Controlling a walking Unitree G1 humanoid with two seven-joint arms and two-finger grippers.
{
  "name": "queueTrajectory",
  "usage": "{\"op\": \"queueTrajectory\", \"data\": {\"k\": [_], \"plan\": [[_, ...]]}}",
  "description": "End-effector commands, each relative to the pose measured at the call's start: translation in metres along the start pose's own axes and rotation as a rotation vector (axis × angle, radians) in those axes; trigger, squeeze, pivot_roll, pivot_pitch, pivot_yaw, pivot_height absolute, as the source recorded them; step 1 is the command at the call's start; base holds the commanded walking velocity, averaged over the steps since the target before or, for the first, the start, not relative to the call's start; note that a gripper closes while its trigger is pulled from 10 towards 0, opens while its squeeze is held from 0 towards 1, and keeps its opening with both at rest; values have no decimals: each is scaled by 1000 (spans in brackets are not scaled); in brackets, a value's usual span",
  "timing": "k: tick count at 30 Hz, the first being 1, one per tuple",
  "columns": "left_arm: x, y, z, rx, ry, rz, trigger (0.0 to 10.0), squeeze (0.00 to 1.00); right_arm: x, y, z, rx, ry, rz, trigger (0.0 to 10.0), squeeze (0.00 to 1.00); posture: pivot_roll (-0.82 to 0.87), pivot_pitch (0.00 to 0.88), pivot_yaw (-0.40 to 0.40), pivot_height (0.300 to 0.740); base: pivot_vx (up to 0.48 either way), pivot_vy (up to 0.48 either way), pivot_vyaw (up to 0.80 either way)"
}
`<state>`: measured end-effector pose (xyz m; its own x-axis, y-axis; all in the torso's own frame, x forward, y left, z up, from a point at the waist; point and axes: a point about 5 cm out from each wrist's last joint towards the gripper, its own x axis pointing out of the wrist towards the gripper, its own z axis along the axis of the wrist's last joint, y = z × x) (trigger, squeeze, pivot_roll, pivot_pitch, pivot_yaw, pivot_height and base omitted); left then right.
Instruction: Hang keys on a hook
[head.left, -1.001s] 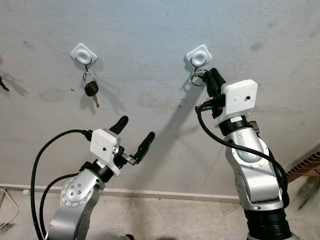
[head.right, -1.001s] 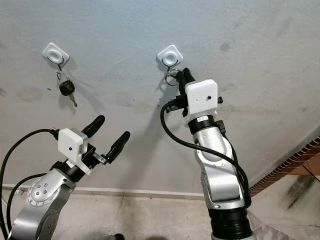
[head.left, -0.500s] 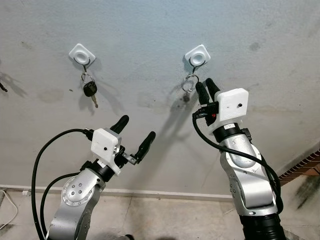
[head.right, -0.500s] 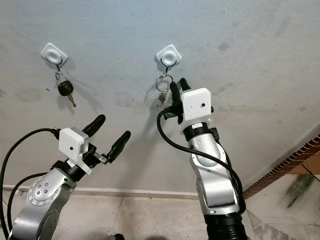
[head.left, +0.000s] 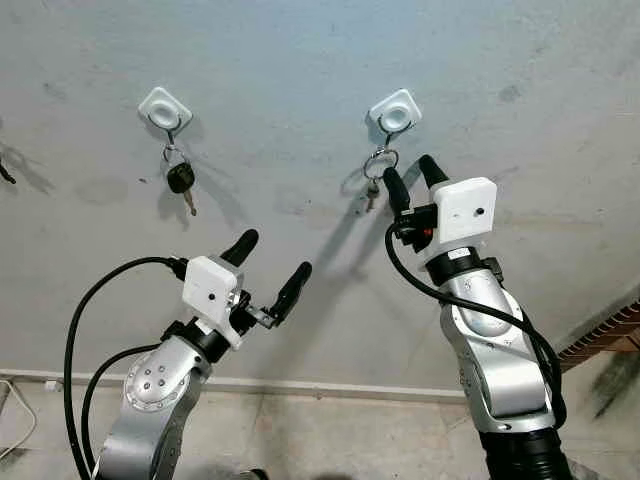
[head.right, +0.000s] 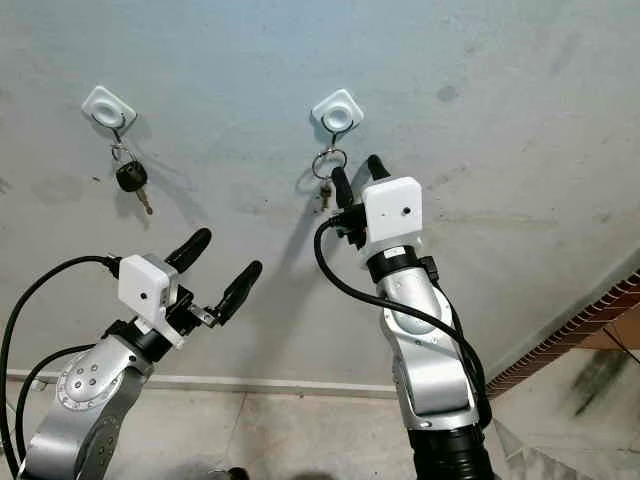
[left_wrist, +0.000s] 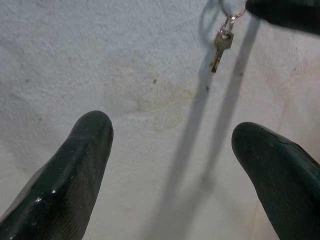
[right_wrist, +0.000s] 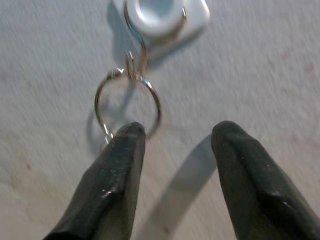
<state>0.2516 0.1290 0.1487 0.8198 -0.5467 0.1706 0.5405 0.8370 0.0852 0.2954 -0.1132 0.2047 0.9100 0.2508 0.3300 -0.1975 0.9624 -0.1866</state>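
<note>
— While you are watching the wall with me, my right gripper (head.left: 408, 178) is hovering just below the right hook (head.left: 396, 112), fingers spread apart and gripping nothing.

— And the keys?

— The key ring (right_wrist: 128, 104) is hanging on that right hook, and a small silver key (left_wrist: 220, 46) is dangling under it against the wall (head.left: 300, 60). My right wrist view is showing the ring looped on the hook's wire, just past the tip of one of my black fingers (right_wrist: 112, 185). I cannot tell whether that fingertip is touching the ring or sitting just in front of it.

— What is your other arm doing?

— My left gripper (head.left: 268, 266) is idling lower down and to the left, well apart from both hooks. Its fingers are standing wide apart too, empty, pointing up at the wall.

— Is something on the other hook?

— Yes, the left hook (head.left: 165, 107) is carrying a key with a black head (head.left: 182, 180), which is hanging straight down on its own ring.

— Anything else showing?

— A pale skirting strip (head.left: 330, 387) is running along the foot of the wall, and a bit of brickwork (head.right: 590, 335) is peeking in at the far right.
</note>
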Motion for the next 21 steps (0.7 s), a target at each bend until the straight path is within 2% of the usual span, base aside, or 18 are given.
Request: {"op": "queueTrajectory", "data": {"k": [1,5,11,16,21], "plan": [[2,-2,6,-2,-21,-12,10000,0,-6,-5,-4,-15,13,-9,10000,1000,-47,118,19,740,0,0,0],[3,-3,8,-12,-28,-27,10000,0,-14,-9,-10,-38,37,-9,10000,1000,-50,116,18,740,0,0,0],[1,-5,9,-78,-20,-77,10000,0,-27,-12,-22,-80,83,7,10000,1000,-53,118,18,740,0,0,0],[1,-4,11,-66,-25,-80,10000,0,-37,-13,-32,-103,120,18,10000,1000,-56,114,13,740,0,0,0],[-3,-3,0,-44,27,-46,10000,0,-49,-12,-43,-101,170,36,10000,1000,-56,114,8,740,0,0,0]]}}
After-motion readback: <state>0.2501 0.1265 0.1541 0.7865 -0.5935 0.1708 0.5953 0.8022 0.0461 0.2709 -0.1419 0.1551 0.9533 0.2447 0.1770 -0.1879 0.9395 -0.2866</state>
